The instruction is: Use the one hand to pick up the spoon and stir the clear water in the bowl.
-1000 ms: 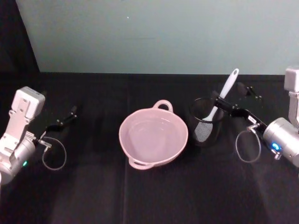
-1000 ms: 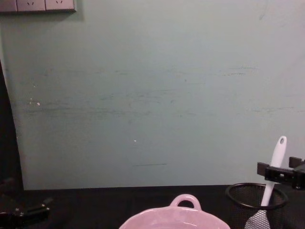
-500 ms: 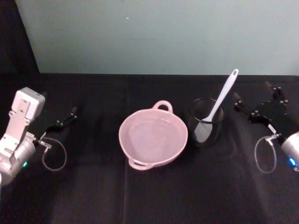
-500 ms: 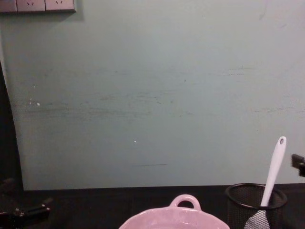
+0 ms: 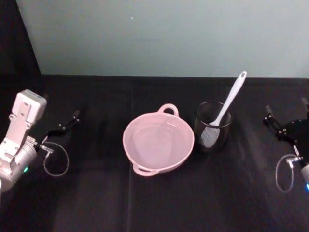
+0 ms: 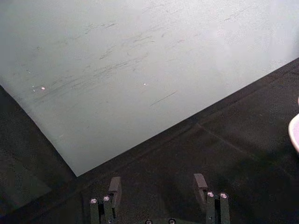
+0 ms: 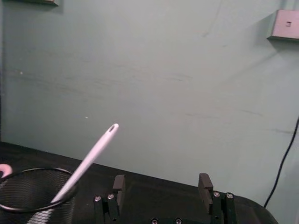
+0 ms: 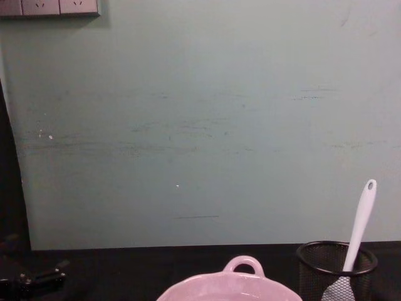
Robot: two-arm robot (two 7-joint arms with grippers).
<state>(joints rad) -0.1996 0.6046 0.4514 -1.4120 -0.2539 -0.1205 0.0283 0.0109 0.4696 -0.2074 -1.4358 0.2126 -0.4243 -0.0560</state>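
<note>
From my head camera I see a black table (image 5: 154, 203) in front of a pale green wall (image 5: 164, 34). Near the centre of the frame sits the pink bowl (image 5: 158, 143), its loop handle pointing toward the wall. Faint pale glints inside it mark the clear water (image 5: 159, 140). Just beside the bowl, to its right in the frame, stands a black wire-mesh cup (image 5: 212, 126). The white spoon (image 5: 229, 102) stands in that cup, scoop down, with its handle leaning up and to the right; the small hole at its tip is visible.

My right claw (image 5: 286, 126) is at the right edge of the frame, well apart from the cup and spoon. Black table lies between them. Its jaws stand wide and hold nothing. In the right wrist view, the two black fingers (image 7: 119, 184) are spread. The spoon's handle rises from the cup rim on the far left of that picture, clear of the fingers.

My left claw (image 5: 65, 124) rests at the left edge of the frame, far from the bowl. Its jaws are also wide and hold nothing, as the left wrist view confirms.

In the chest view, the bowl's handle shows at the bottom centre. The cup and the leaning spoon stand at the lower right.
</note>
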